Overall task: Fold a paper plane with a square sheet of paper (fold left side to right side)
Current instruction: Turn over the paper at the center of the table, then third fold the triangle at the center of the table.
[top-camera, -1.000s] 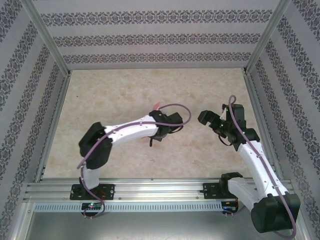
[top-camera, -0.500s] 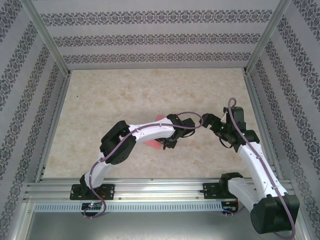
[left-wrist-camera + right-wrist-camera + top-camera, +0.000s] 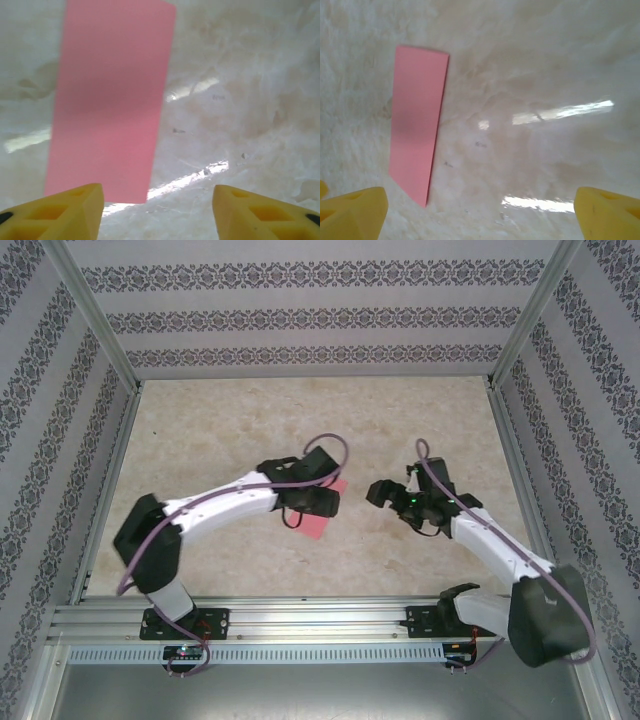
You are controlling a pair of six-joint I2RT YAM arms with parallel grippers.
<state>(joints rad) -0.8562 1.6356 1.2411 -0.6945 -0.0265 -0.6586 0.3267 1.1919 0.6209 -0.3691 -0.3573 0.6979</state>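
- From the top external camera, we see the sheet of paper (image 3: 318, 527) lying flat on the marbled table (image 3: 220, 430), near the middle and a little toward the near edge. It shows as a pink patch, partly hidden under the left wrist.
- In the same view, the left gripper (image 3: 322, 502) hangs directly above the paper. The right gripper (image 3: 380, 490) is close by on the right, over bare table and pointing toward the paper. From this height we cannot tell how far either one is spread.
- On the left wrist camera, the left gripper (image 3: 159, 212) is spread wide, with its two yellow fingertips (image 3: 65, 210) far apart and nothing between them. The paper (image 3: 110, 100) is a tall pink rectangle lying flat on the table. Its near edge ends just beyond one fingertip, and the other fingertip is over bare marble.
- On the right wrist camera, the right gripper (image 3: 477, 215) is also wide open and holds nothing. The paper (image 3: 415, 125) appears as a narrow pink strip on the left of the view, well apart from the fingertip (image 3: 607, 212) on the other side.
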